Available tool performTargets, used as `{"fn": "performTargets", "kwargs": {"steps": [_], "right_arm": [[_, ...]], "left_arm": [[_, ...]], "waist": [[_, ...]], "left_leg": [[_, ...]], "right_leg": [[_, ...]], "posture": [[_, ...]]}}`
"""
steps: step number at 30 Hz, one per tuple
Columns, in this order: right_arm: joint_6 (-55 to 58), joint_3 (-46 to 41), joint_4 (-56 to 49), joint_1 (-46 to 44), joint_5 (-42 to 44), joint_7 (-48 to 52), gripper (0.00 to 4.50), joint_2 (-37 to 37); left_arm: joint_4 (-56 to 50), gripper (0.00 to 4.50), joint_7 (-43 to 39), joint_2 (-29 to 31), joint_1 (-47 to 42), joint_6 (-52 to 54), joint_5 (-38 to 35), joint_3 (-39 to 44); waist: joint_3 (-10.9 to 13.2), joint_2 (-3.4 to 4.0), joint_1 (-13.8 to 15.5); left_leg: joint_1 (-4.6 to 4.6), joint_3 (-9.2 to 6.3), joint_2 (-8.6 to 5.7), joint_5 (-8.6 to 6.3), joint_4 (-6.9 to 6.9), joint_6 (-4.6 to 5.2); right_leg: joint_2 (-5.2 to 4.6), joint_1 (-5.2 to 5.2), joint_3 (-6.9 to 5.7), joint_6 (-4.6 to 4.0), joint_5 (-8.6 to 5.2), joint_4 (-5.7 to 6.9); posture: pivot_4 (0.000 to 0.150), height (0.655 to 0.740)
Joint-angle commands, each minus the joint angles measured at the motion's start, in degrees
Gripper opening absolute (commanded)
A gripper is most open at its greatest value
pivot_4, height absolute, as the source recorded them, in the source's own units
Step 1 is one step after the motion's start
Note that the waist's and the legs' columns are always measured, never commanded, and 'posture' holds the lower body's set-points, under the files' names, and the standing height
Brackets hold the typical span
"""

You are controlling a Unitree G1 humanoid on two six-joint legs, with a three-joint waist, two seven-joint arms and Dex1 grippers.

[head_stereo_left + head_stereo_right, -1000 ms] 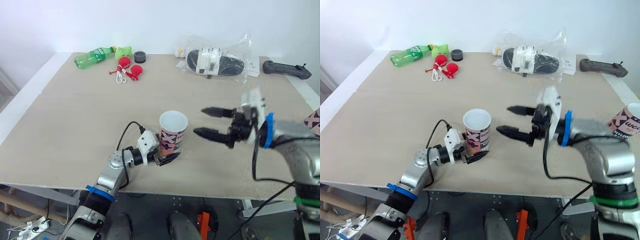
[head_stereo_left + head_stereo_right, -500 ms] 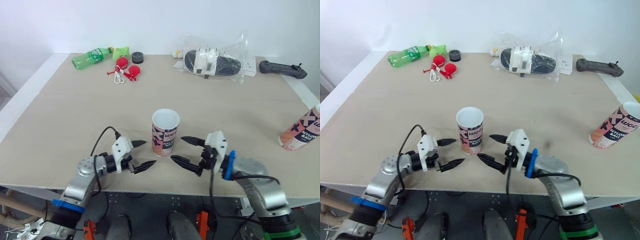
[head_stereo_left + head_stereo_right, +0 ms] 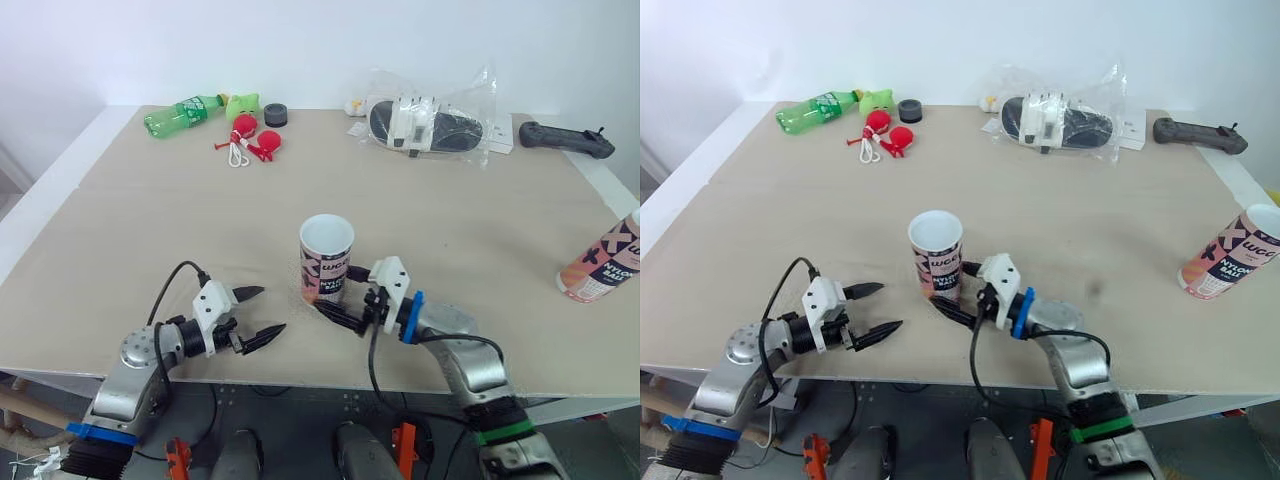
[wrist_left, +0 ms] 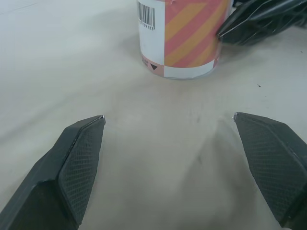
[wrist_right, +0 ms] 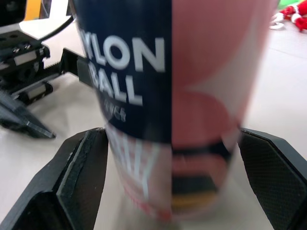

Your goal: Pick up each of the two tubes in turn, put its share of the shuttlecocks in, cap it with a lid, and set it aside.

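1. The desk (image 3: 150, 230) was a wide, pale beige board.
2. A clear plastic bag (image 3: 430, 120) with a dark shoe-like thing inside lay at the far edge, right of the middle.
3. One tube (image 3: 326, 262) stood upright and uncapped near the middle of the front edge. It was pink and dark with white lettering.
4. A second tube (image 3: 605, 262), also uncapped, stood at the desk's right edge, well apart from the first.
5. The right pincer (image 3: 335, 290) was spread wide, one finger on each side of the first tube's lower part and close against its wall. Whether they pressed it could not be told.
6. The left pincer (image 3: 272, 309) was spread and empty, near the front edge to the left of that tube and apart from it.
7. A green bottle (image 3: 185, 112) lay on its side at the far left.
8. A black controller (image 3: 568, 138) lay at the far right.
9. A red toy (image 3: 252, 137) lay beside the bottle.
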Motion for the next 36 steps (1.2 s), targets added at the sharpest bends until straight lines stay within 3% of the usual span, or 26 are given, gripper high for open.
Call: {"fn": "performTargets", "kwargs": {"steps": [1,10,14,19,23,27,33,36], "right_arm": [[-1.89,0.39,1.14,-2.26,0.12,-0.02,4.5,2.17],[-6.49,0.41,8.01,-6.12,-2.01,-2.28,4.5,6.72],[-5.38,-0.9,5.36,-5.72,-0.83,-2.71,4.5,6.37],[-0.89,-4.12,-1.35,-4.54,2.14,-4.76,3.18,5.11],[1.96,-6.22,-6.43,-2.54,2.69,-7.83,3.13,3.99],[4.24,-13.56,-9.52,-1.51,2.83,-16.12,3.13,3.02],[5.31,-28.95,-3.15,-2.72,-5.77,-41.17,3.13,-0.18],[5.14,-31.26,-0.55,-2.67,-7.86,-46.53,3.13,-0.84]], "left_arm": [[-1.8,4.44,0.39,0.34,0.94,0.76,-1.1,1.26],[-3.91,4.44,-0.09,-0.13,0.88,1.4,-3.83,2.55],[-9.06,4.44,0.89,0.01,-1.8,4.33,-6.02,2.61],[-13.44,4.5,3.21,-0.42,-6.68,9.69,-8.67,2.68],[-14.97,4.5,4.59,-0.76,-9.49,12.67,-9.82,2.17],[-14.97,4.5,5.01,-1.8,-12.23,15.16,-10.82,1.4],[-10.93,4.5,5.9,-5.87,-20.06,16.58,-9.3,-2.18],[-9.07,4.5,6.06,-8.19,-23.19,16.9,-8.97,-3.54]], "waist": [[0.01,-0.01,0.01],[0.02,-0.03,0.01],[0.05,-0.07,0.15],[0.08,-0.11,0.25],[0.08,-0.11,0.24],[0.09,-0.12,0.27],[0.11,-0.17,0.82],[0.11,-0.17,0.7]], "left_leg": [[0.0,0.0,0.0,0.0,0.0,0.0],[-0.05,-0.01,0.0,0.0,-0.02,0.0],[-0.1,-0.01,0.0,0.0,-0.02,-0.01],[-0.12,-0.02,0.0,0.0,0.0,-0.01],[-0.11,-0.02,0.0,0.0,-0.04,-0.01],[-0.14,-0.02,0.0,-0.01,-0.06,-0.01],[-0.16,-0.02,-0.05,0.0,0.01,-0.01],[-0.22,0.0,-0.12,0.01,0.05,-0.03]], "right_leg": [[0.0,-0.01,0.0,0.04,0.02,0.0],[0.0,-0.05,-0.03,0.14,0.07,0.0],[-0.01,-0.06,-0.03,0.17,0.07,0.0],[-0.01,-0.06,-0.03,0.21,0.11,0.0],[0.0,-0.06,-0.05,0.22,0.05,-0.01],[-0.01,-0.08,-0.04,0.23,0.03,-0.01],[-0.03,-0.05,-0.04,0.26,0.07,-0.02],[-0.05,-0.04,0.06,0.31,0.09,-0.11]], "posture": [[0.15,0.74],[0.15,0.74],[0.15,0.74],[0.15,0.74],[0.15,0.74],[0.15,0.74],[0.15,0.74],[0.15,0.74]]}}
